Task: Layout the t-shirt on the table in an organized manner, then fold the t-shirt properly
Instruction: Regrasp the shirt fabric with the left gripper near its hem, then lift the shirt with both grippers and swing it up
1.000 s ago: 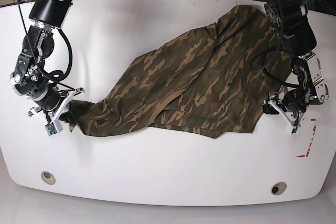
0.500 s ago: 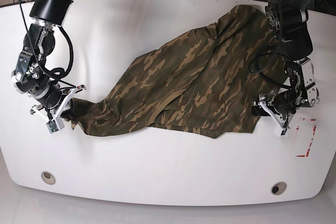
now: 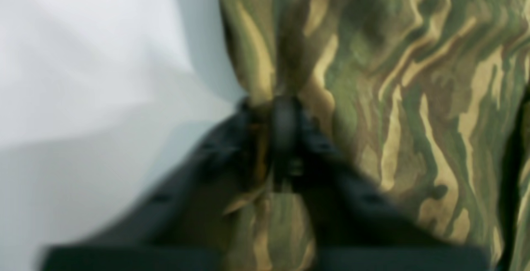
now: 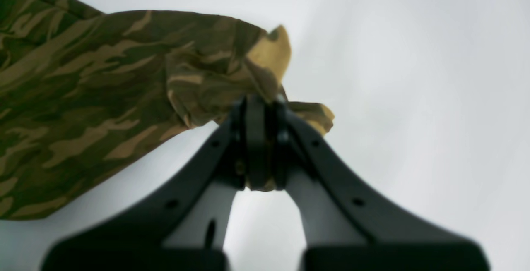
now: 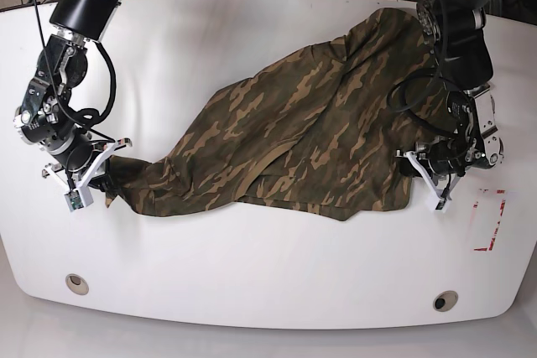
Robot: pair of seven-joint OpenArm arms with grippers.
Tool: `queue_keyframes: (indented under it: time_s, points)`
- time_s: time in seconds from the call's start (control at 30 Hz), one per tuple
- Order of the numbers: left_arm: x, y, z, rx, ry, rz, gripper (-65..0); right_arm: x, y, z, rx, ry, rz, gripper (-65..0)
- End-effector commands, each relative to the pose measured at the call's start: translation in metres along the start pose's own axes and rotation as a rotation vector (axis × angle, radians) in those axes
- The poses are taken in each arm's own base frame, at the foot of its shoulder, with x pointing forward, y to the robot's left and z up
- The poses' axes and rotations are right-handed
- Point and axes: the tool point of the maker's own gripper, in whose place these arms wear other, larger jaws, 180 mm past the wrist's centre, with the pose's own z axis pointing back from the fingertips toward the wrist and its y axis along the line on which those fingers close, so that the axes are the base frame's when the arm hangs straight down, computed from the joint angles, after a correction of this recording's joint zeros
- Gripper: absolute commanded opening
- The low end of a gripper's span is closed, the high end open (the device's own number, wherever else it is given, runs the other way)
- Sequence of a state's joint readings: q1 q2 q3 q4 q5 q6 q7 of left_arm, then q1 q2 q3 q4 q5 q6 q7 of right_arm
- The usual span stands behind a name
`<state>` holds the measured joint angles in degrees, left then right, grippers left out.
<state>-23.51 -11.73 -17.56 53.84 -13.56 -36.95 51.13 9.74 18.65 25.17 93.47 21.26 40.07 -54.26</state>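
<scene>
Camouflage cloth of the t-shirt [image 5: 310, 136] is spread diagonally across the white table [image 5: 252, 274], from the 8 o'clock side toward 1 o'clock. The left gripper [image 5: 417, 169] is clamped on the shirt's edge at 3 o'clock; bunched fabric is pinched between its jaws in the left wrist view. The right gripper [image 5: 99, 175] is clenched on a crumpled corner at 9 o'clock. A red-and-white tape mark [image 5: 491, 222] is seen near 4 o'clock.
</scene>
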Motion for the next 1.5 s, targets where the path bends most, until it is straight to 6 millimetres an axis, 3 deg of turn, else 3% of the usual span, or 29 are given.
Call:
queue_keyframes:
  time_s: [0.0,0.23,0.4,0.57,0.83,1.1,1.47]
  points:
    - [0.014,0.004,0.007,0.019,-0.012,-0.031,-65.0,0.023,-0.007,0.006,-0.014,-0.069,0.015,-65.0]
    - [0.016,0.004,0.008,0.020,-0.023,-0.031,-65.0,0.021,-0.007,0.006,-0.013,-0.065,0.014,-65.0]
    - [0.047,0.009,0.031,0.068,-0.116,-0.082,-65.0,0.021,-0.007,0.006,-0.014,-0.064,0.015,-65.0]
    - [0.060,0.023,0.056,0.125,-0.205,-0.063,-65.0,0.025,-0.009,0.007,-0.020,-0.071,0.020,-65.0]
    - [0.083,0.034,0.071,0.141,-0.281,-0.013,-65.0,0.042,-0.016,0.005,-0.027,-0.103,0.017,-65.0]
    - [0.117,0.051,0.115,0.209,-0.352,0.006,-65.0,0.065,-0.030,0.002,-0.038,-0.140,0.003,-65.0]
    - [0.184,0.043,0.185,0.304,-0.500,-0.091,-65.0,0.116,-0.055,0.004,-0.060,-0.221,-0.007,-65.0]
